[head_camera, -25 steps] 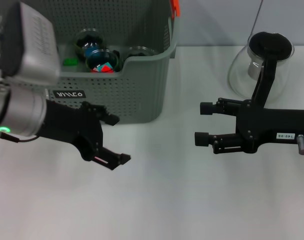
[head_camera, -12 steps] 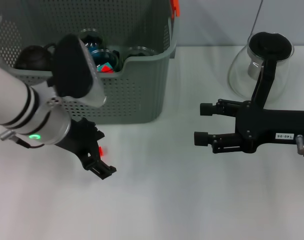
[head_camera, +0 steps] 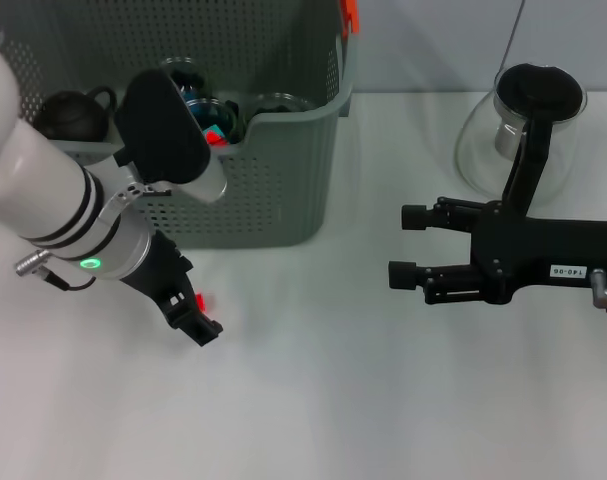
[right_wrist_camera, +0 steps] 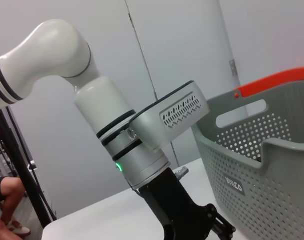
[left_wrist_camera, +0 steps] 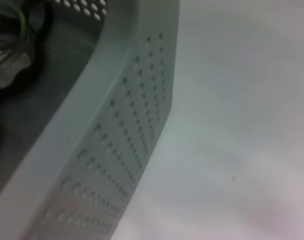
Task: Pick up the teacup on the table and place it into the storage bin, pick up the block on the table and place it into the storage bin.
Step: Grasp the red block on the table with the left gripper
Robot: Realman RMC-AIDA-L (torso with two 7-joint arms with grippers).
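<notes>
The grey perforated storage bin (head_camera: 273, 190) stands at the back left, and its wall (left_wrist_camera: 126, 150) fills much of the left wrist view. Inside it a glass teacup (head_camera: 279, 103) with a dark rim stands beside a red and teal block (head_camera: 215, 133). The left arm partly hides other cups. My left gripper (head_camera: 193, 320) points down at the table just in front of the bin and holds nothing I can see. The right wrist view shows it too, the left gripper (right_wrist_camera: 212, 226) below the white arm. My right gripper (head_camera: 405, 245) hovers open and empty over the table's right side.
A black teapot (head_camera: 68, 110) sits in the bin's left part. A glass carafe (head_camera: 523, 120) with a black lid and handle stands at the back right, behind the right arm. An orange clip (head_camera: 350, 14) sits on the bin's rim.
The left arm swung and rolled its wrist. Its gripper moved left and down toward the table in front of the bin. The right arm has not moved.
</notes>
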